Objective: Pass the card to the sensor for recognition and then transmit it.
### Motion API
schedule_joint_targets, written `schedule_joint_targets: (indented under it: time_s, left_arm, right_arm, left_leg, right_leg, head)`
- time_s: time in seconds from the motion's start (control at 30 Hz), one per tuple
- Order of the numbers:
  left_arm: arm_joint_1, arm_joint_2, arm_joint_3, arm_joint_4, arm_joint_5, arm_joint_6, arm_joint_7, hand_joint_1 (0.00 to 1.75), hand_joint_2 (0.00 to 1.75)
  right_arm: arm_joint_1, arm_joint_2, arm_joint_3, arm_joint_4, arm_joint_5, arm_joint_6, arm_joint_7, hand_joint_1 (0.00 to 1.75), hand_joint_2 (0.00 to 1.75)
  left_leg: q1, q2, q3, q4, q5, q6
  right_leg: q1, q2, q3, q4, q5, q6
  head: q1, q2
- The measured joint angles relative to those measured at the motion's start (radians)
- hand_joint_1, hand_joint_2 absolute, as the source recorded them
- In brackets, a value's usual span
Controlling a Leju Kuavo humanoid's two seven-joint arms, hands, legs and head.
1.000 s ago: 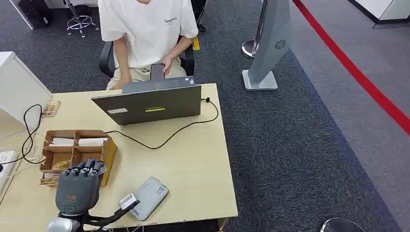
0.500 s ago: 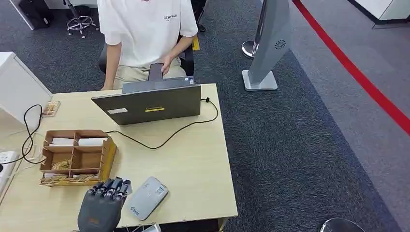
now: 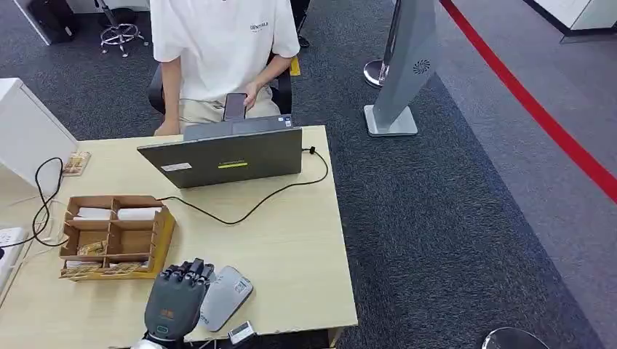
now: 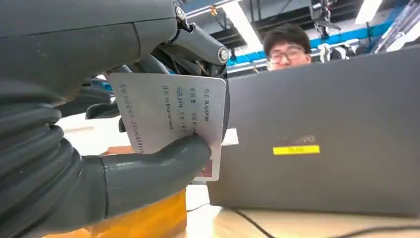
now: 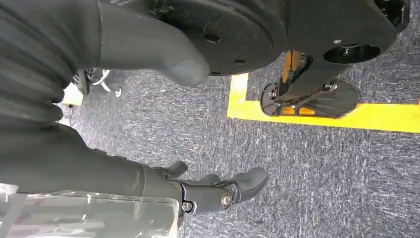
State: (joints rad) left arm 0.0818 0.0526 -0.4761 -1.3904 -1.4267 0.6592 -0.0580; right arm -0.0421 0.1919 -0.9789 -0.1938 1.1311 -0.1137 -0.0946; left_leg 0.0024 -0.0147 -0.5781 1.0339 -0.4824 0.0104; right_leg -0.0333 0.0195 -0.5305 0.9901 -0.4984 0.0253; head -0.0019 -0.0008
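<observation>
Your robot's left hand (image 3: 175,305) hangs over the near edge of the pale wooden worktop (image 3: 291,247), partly covering the flat grey rounded sensor pad (image 3: 227,295). In the left wrist view its thumb and dark fingers (image 4: 148,171) are clamped on the white printed plastic card (image 4: 171,116), held upright and facing the camera. Just beside that hand stands the brown compartmented wooden organiser box (image 3: 116,234). Farther back sits the open grey laptop (image 3: 225,156), with a person in a white T-shirt (image 3: 222,43) seated behind it. The right hand (image 5: 163,124) hangs above dark carpet, fingers apart and holding nothing.
</observation>
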Motion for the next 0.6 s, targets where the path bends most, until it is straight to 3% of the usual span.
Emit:
schedule_joint_targets:
  time_s: [0.6]
  left_arm:
    - [0.0, -0.03, -0.003, 0.101, 0.052, -0.041, 0.008, 1.75, 1.75]
  right_arm:
    - [0.002, 0.0, 0.0, 0.0, 0.023, -0.011, -0.007, 0.0, 1.75]
  left_leg:
    - [0.0, 0.0, 0.0, 0.0, 0.0, 0.0]
  right_leg:
    - [0.0, 0.0, 0.0, 0.0, 0.0, 0.0]
  head:
    - [0.0, 0.0]
